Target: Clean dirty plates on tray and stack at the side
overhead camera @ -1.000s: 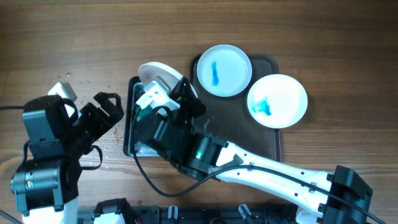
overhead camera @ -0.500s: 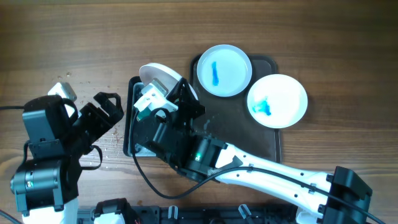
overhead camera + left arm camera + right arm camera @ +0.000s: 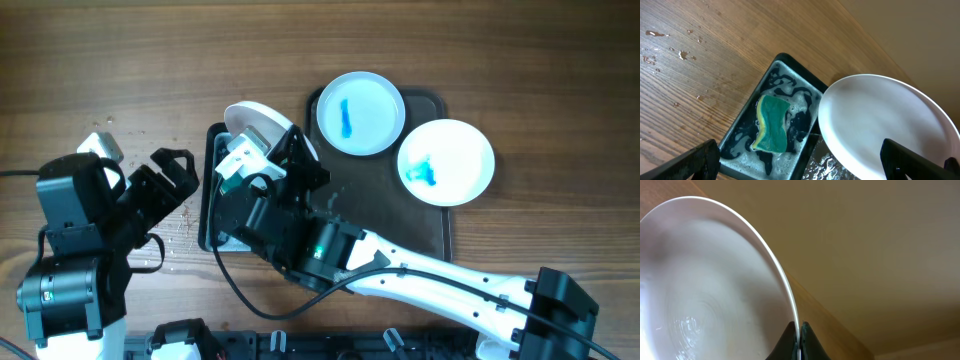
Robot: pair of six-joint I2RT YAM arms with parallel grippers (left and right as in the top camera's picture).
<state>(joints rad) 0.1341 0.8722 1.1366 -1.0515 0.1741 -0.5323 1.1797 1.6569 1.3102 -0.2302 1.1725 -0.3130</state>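
My right gripper point(image 3: 799, 339) is shut on the rim of a wet white plate point(image 3: 705, 290) and holds it tilted on edge over the black wash basin point(image 3: 212, 150). The plate also shows in the overhead view point(image 3: 252, 122) and the left wrist view point(image 3: 880, 125). A green and yellow sponge point(image 3: 772, 124) lies in soapy water in the basin point(image 3: 740, 131). My left gripper point(image 3: 800, 162) is open and empty, above the table left of the basin; it shows in the overhead view point(image 3: 165, 185). Two white plates stained blue point(image 3: 360, 112) point(image 3: 446, 161) sit on the dark tray point(image 3: 432, 215).
Water drops lie on the wooden table point(image 3: 180, 222) left of the basin. The right arm point(image 3: 420, 275) stretches across the front of the table from the lower right.
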